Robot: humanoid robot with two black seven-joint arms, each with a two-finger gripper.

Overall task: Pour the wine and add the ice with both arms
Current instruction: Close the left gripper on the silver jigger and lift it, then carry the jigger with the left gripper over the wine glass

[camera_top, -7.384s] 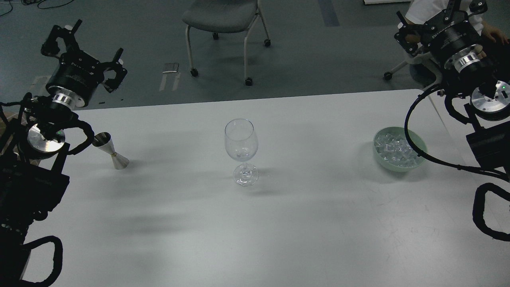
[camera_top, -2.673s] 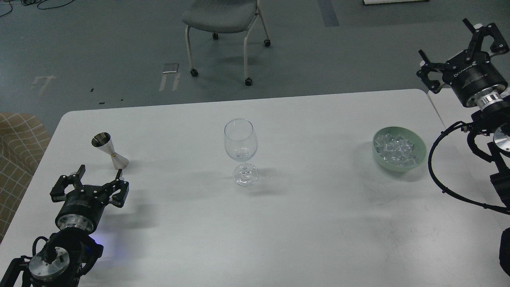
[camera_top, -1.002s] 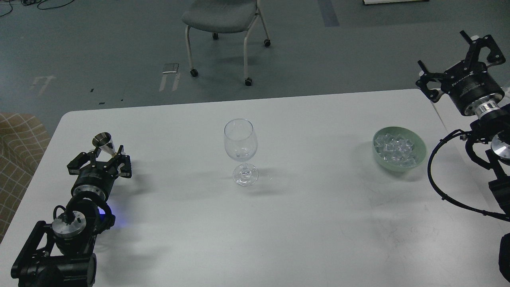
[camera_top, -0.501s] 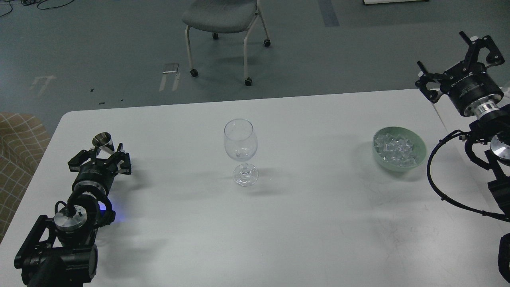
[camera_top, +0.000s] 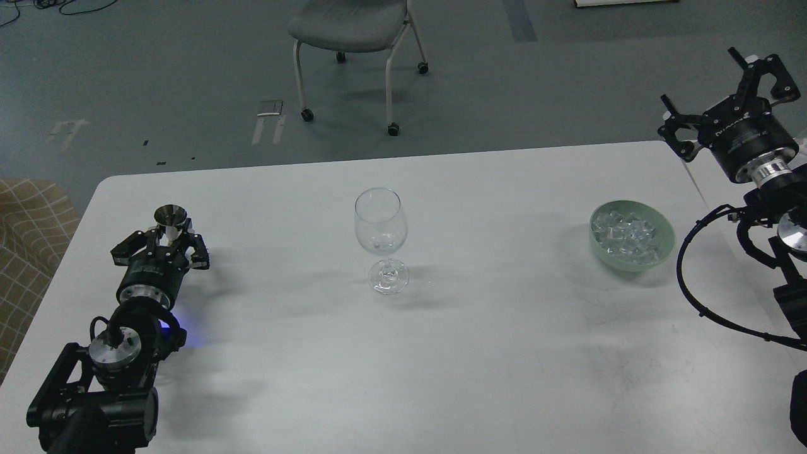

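A steel jigger [camera_top: 170, 217] stands near the table's left edge. My left gripper [camera_top: 168, 238] lies low over the table with its fingers closed around the jigger's waist; only the jigger's upper cup shows above them. An empty-looking clear wine glass [camera_top: 378, 227] stands upright mid-table. No wine stream shows. Ice cubes [camera_top: 625, 233] fill a pale green bowl [camera_top: 662, 249] at the right. My right gripper [camera_top: 715, 85] is open and empty, raised beyond the table's far right corner, behind and to the right of the bowl.
The white table [camera_top: 441, 353] has its far edge close behind the glass. A grey wheeled chair [camera_top: 353, 25] stands on the floor beyond it. A checked cushion [camera_top: 28, 221] sits off the left edge. Black cable loops [camera_top: 687, 277] hang right of the bowl.
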